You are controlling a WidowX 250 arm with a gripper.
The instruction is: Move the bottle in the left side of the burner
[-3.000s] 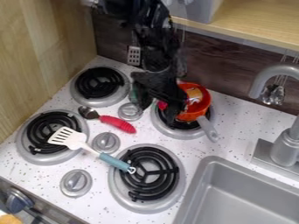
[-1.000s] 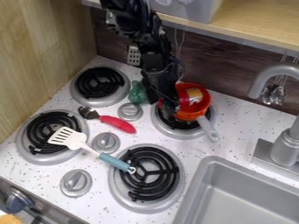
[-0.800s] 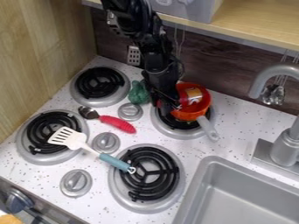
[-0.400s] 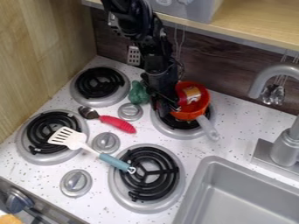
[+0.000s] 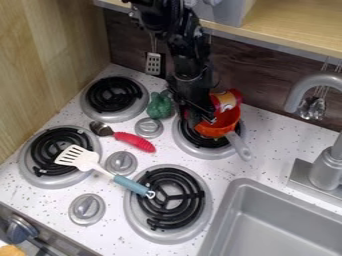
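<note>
The black gripper (image 5: pixel 200 119) hangs over the back right burner, at the left side of an orange pot (image 5: pixel 217 129). A red bottle-like item (image 5: pixel 228 99) with a yellow and white label leans at the pot's back rim, right beside the gripper, which hides part of it. Whether the gripper holds this item, I cannot tell. The pot stands on the back right burner (image 5: pixel 186 143), its grey handle pointing to the front right.
A green object (image 5: pixel 159 106) stands just left of the gripper. A red-handled spoon (image 5: pixel 133 141) lies between the burners. A spatula (image 5: pixel 83 158) crosses toward the front right burner (image 5: pixel 169 203). The sink (image 5: pixel 280 215) and faucet (image 5: pixel 322 80) are at right.
The arm has shifted slightly right. The red item, lower inside the pot before, now sits higher and further back at its rim. The green object has not moved since the one-second-old view.
</note>
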